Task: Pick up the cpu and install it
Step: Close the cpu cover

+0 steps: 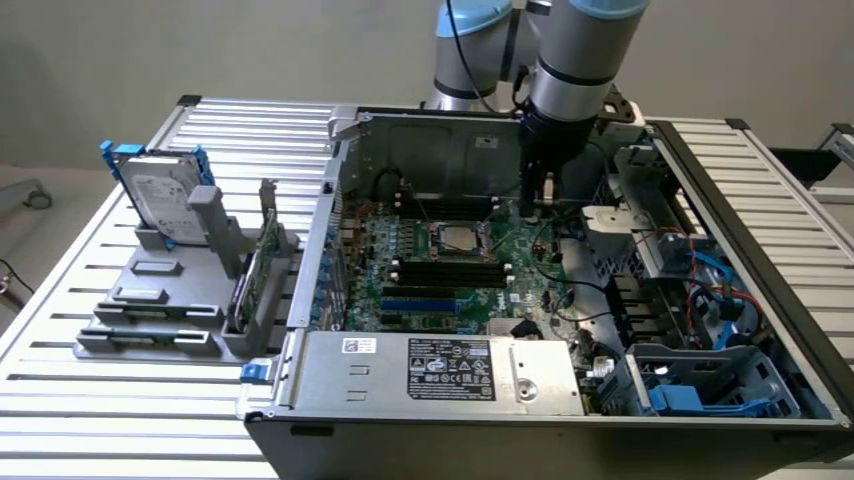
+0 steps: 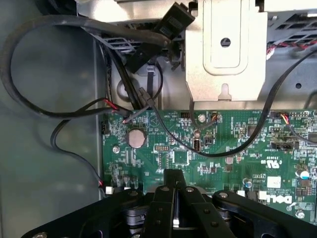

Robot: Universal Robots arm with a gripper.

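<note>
An open computer case (image 1: 747, 200) lies on a slatted table. On the green motherboard (image 1: 534, 290) sits the square socket (image 1: 461, 240) with its metal frame. A dull silver-grey square shows inside the frame; whether that is the cpu I cannot tell. My gripper (image 1: 541, 203) hangs inside the case, just off the socket toward the exterior view's right, a little above the board. In the wrist view my gripper (image 2: 172, 175) has its black fingers (image 2: 163, 198) pressed together over the motherboard (image 2: 237, 148). I see nothing held between them.
A silver hard drive (image 1: 167, 200) with blue brackets stands in a grey fixture (image 1: 147, 320) at the exterior view's left. Black cables (image 2: 59, 114) loop beside the board. A metal bracket (image 2: 225, 54), the power supply (image 1: 441, 370) and blue drive bays (image 1: 694, 385) crowd the case.
</note>
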